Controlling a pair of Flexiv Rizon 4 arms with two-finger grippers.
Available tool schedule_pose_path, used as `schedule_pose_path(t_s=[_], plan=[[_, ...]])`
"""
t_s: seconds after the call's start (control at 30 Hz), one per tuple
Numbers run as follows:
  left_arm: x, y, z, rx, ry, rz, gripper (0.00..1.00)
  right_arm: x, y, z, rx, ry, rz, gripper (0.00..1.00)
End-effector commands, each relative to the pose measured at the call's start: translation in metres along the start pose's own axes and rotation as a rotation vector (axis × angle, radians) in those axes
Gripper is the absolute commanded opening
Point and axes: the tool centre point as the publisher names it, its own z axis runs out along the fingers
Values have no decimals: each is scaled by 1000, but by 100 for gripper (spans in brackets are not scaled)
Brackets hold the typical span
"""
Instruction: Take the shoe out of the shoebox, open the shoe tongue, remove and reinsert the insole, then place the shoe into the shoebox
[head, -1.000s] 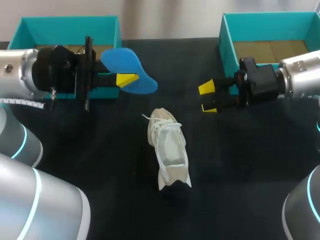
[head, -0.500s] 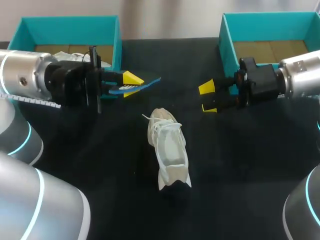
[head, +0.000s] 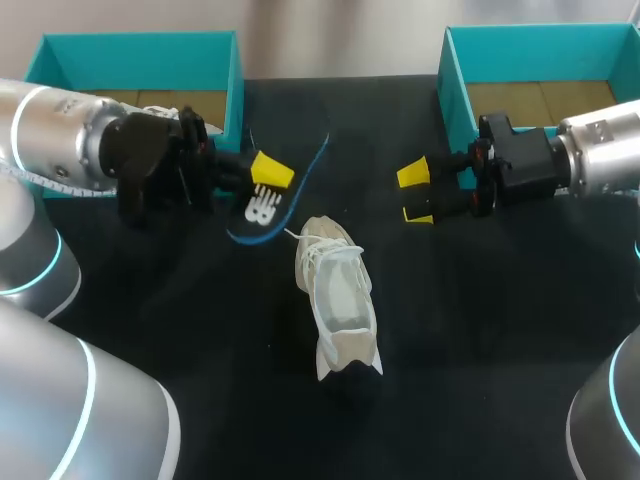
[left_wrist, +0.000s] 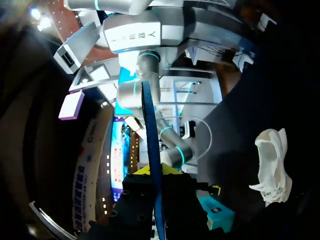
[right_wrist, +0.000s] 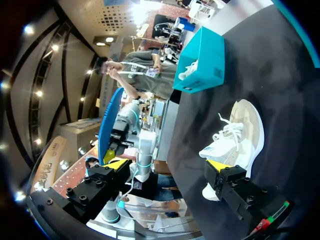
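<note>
The shoe (head: 338, 295) lies on the table (head: 480, 340), out of its box, laced front pointing away from you and its opening showing to the head camera, which suits sliding something in from above. Your left gripper (head: 262, 172) is clamped on the insole (head: 262, 210), both yellow fingers pinching it near one end. The long free part hangs slanted just beyond the shoe's front and a little to its left, not yet touching it. I judge this to be the reinsertion step, with the free end kept clear to lead into the opening. Your right gripper (head: 415, 196) is spread wide and holds nothing. It waits off the shoe's far right, probably to steady the shoe or lift the tongue. One shoebox (head: 455, 95) stands behind it, ready for the final placing.
</note>
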Motion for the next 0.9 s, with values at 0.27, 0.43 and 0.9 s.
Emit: schedule_pose_path(t_s=[0.27,0.43,0.9], plan=[[53,10,1,-91,180,375,0,16,23,15,-70,8,-15,100],[70,25,-2,-173,203,284,0,17,30,29,-75,31,1,100],[81,27,2,-186,156,226,0,17,35,39,-52,48,14,100]])
